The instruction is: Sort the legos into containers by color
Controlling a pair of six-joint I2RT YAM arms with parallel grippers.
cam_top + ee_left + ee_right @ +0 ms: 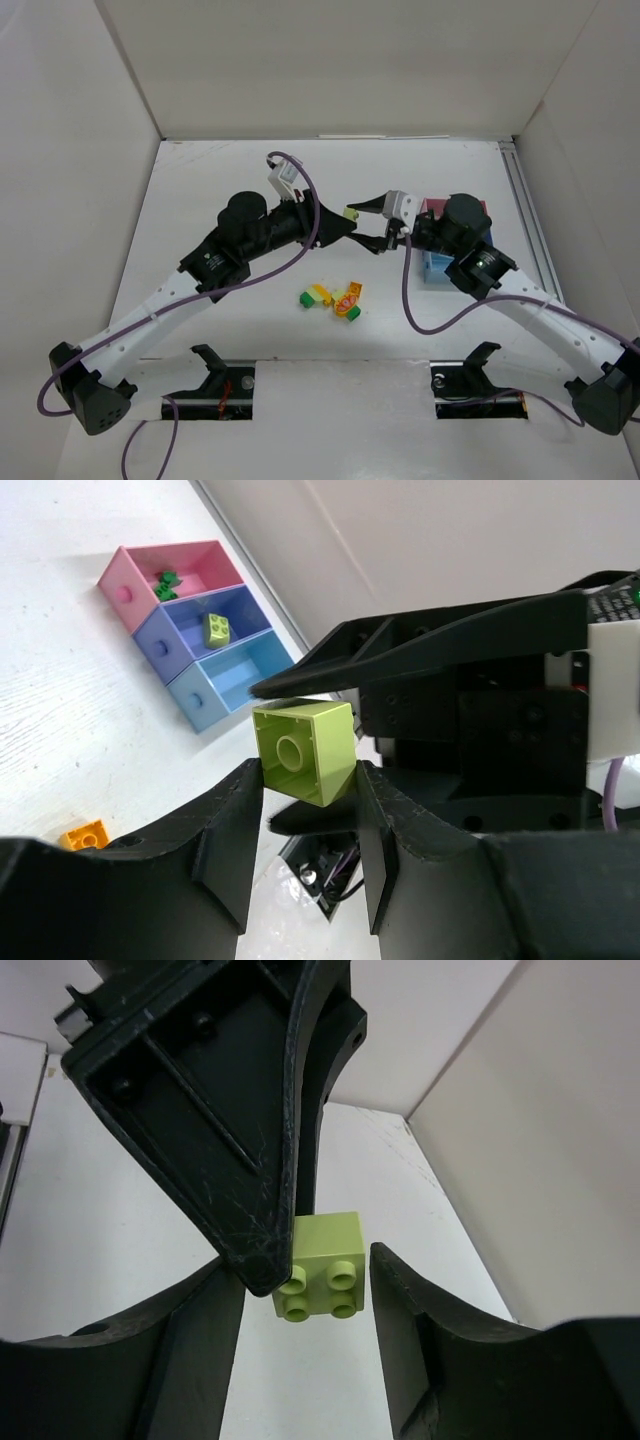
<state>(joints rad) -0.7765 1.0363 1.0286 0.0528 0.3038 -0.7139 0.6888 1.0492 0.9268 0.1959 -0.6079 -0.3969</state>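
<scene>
A pale yellow-green lego [305, 750] hangs in the air with my left gripper [310, 770] shut on its sides. My right gripper [308, 1282] stands open around the same lego [325, 1260], with a gap at its right finger [420, 1320]. In the top view both grippers meet mid-table, left gripper [343, 219] and right gripper [374, 224]. The containers lie in a row: pink [125, 580] holds dark green legos [165, 582], dark blue [160, 640] holds a yellow-green lego [217, 629], light blue [240, 675] holds nothing. Several loose legos [330, 298] lie on the table.
My right arm [470, 255] covers most of the containers in the top view. An orange brick [85, 834] lies on the table below the left gripper. White walls enclose the table on three sides.
</scene>
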